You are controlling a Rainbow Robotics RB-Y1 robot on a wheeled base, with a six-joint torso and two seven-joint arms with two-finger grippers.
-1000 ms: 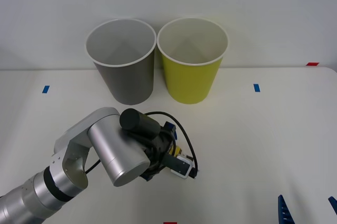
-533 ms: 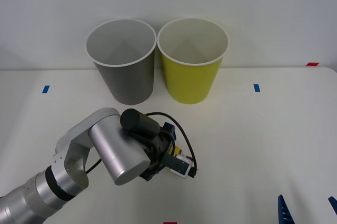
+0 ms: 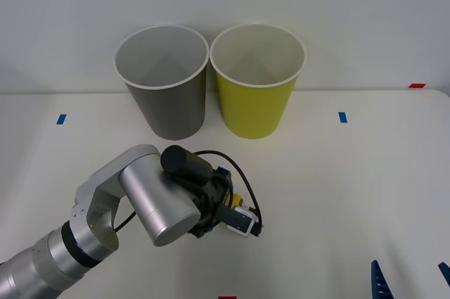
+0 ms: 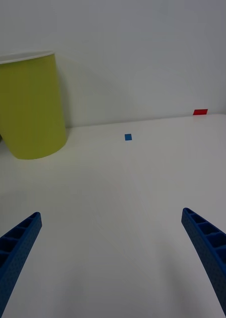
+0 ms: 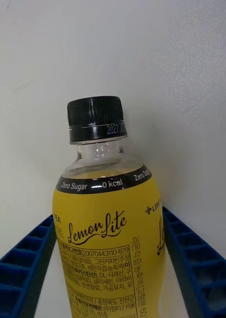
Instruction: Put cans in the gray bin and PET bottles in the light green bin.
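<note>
Left gripper [image 3: 235, 209] is closing around the PET bottle [image 5: 110, 238] low over the table [image 3: 351, 186], in front of the two bins.

In the left wrist view the blue ribbed fingers [image 5: 23, 268] are closing on both sides of the bottle's yellow label, with its black cap beyond them. The gray bin [image 3: 165, 81] and the light green bin [image 3: 256, 84] stand upright side by side at the table's far edge, nearly touching. The right gripper [image 4: 113, 253] hovers over bare table at the near right, jaws wide apart.
</note>
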